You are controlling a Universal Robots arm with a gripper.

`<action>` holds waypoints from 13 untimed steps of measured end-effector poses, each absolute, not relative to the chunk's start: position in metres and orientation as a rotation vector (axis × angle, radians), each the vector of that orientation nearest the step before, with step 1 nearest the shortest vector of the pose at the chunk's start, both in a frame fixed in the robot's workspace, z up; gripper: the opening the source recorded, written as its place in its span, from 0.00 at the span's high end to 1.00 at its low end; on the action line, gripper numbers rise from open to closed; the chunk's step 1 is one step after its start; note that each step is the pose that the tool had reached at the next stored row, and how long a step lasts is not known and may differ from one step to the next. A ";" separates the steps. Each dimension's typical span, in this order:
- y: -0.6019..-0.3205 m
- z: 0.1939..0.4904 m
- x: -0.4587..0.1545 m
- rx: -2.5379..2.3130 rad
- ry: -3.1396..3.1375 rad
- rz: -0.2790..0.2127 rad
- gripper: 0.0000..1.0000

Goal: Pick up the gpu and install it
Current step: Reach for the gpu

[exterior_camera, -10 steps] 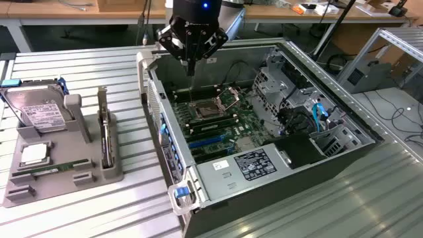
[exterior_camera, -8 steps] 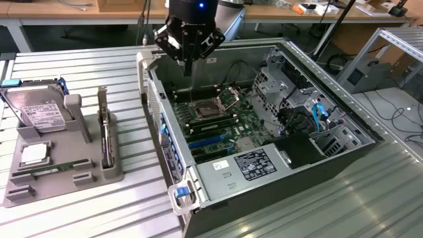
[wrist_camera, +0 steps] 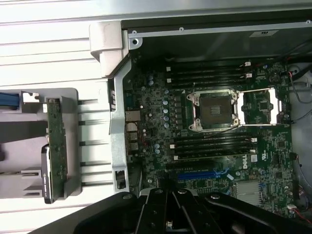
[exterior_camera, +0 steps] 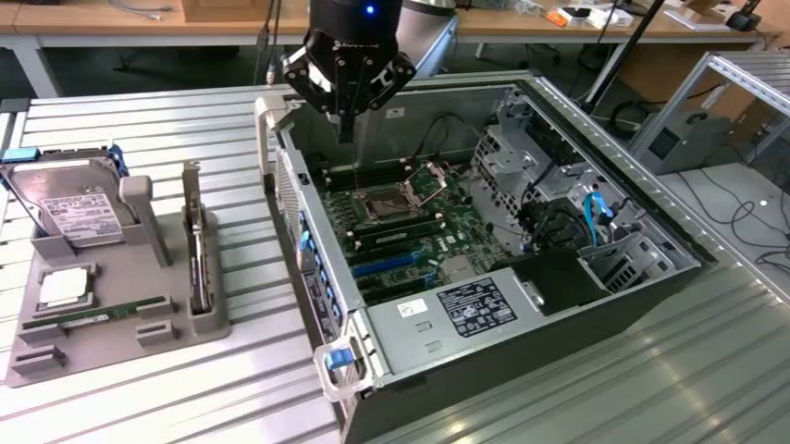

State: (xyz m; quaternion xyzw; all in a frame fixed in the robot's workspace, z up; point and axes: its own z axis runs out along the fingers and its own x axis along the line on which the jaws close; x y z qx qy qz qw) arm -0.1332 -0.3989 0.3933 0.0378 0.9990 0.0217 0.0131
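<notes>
the hand (exterior_camera: 347,129) (wrist_camera: 170,204), black and angular, hung closed with its fingers pressed together and nothing between them. it was over the open computer case (exterior_camera: 287,180), above the case's far corner on the exterior view's left. a line of small white lettering on the hand's body was too small to read.

the gpu (exterior_camera: 194,236) (wrist_camera: 57,141) was not held. it stood on its long edge in a slot of a grey moulded plastic holder (exterior_camera: 185,319) (wrist_camera: 80,97), on the side of the holder nearest the case, with its silver metal bracket sticking up at the far end. the holder lay on the ribbed silver metal desk (exterior_camera: 161,398), toward the desk's edge on the exterior view's left and well apart from the hand.

in the same holder a silver hard drive (exterior_camera: 74,217) leaned upright. it had a white label with black print that could not be read. a square silver processor chip (exterior_camera: 65,289) lay flat and a narrow green memory stick (exterior_camera: 105,314) stood on its long edge nearer the holder's front edge.

inside the grey sheet-metal case lay a dark green motherboard (exterior_camera: 408,231) (wrist_camera: 204,146) with an open, metal-framed square cpu socket (exterior_camera: 388,199) (wrist_camera: 214,109) and a bright blue card slot (exterior_camera: 383,265) (wrist_camera: 195,174). a black sticker (exterior_camera: 476,307) with white print sat on a silver box at the case's near end, and its wording was illegible.
</notes>
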 end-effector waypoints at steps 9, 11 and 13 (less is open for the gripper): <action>-0.399 0.393 -0.137 0.118 3.112 0.068 0.89; -0.399 0.393 -0.138 0.118 3.112 0.068 0.89; -0.399 0.393 -0.138 0.118 3.112 0.068 0.89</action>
